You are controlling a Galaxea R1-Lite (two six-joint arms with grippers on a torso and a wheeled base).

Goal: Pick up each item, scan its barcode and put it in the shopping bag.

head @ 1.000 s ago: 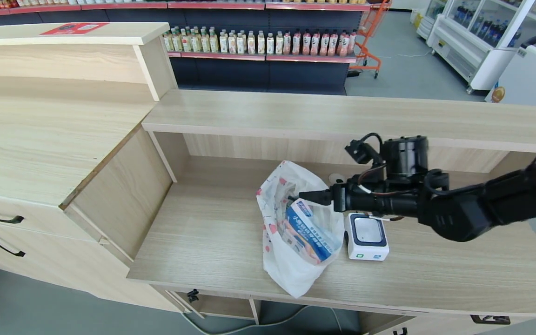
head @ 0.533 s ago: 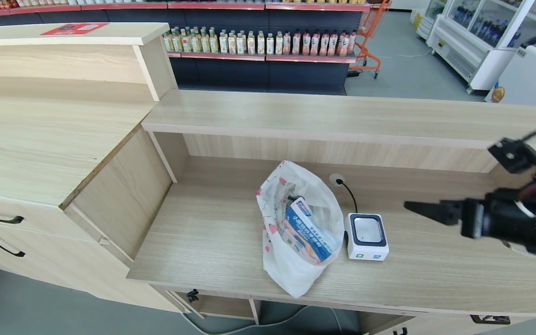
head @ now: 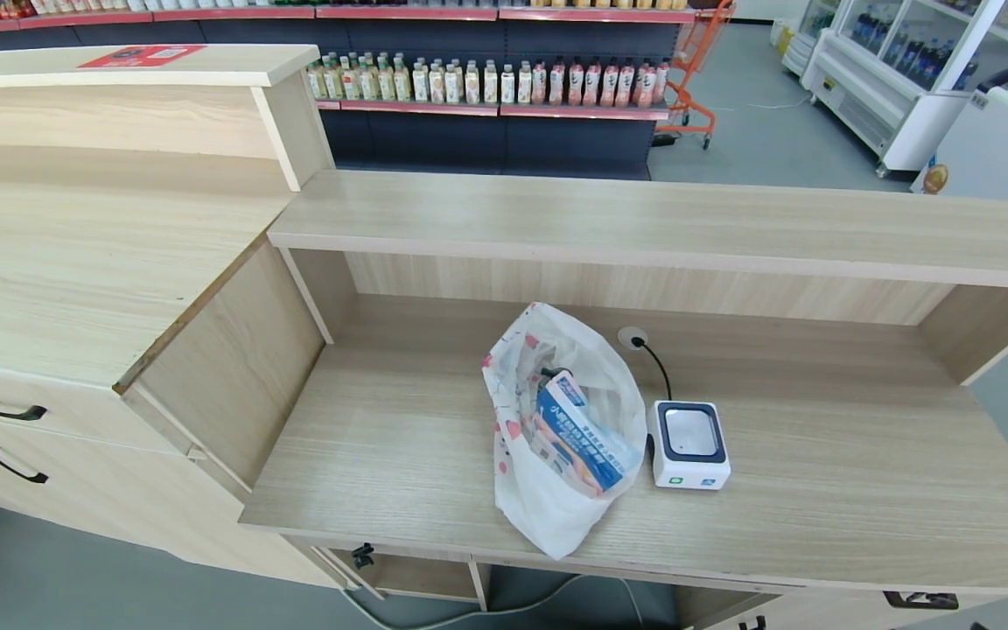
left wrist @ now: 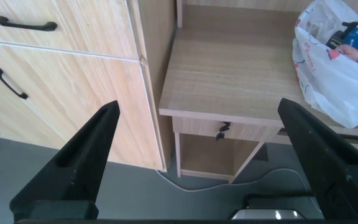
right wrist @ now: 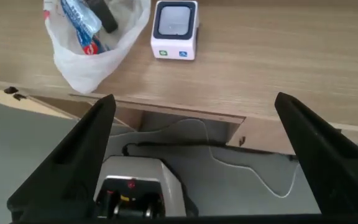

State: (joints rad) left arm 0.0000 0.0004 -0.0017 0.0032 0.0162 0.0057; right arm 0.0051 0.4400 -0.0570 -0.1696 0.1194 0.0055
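A pale wooden checkout counter [head: 819,472] fills the foreground, with a raised ledge [head: 644,219] along its far side and a taller cabinet with 2 black-handled drawers [head: 5,437] at its left. Beyond it, a store shelf carries a row of bottles [head: 486,80], an orange cart [head: 696,70] stands on the grey floor, and glass-fronted coolers [head: 898,79] sit far right. The shopping bag [head: 548,507] lies mid-counter, its mouth open, with a blue packet [head: 578,433] inside it beside a dark item. Just right of the bag sits the white scanner [head: 688,442], its black cable [head: 657,367] running to a hole near the far wall. The left gripper [left wrist: 199,106] hangs off the counter's near left corner by the drawers, fingers spread and empty. The right gripper [right wrist: 194,99] hangs off the near edge, fingers also spread wide, holding nothing.
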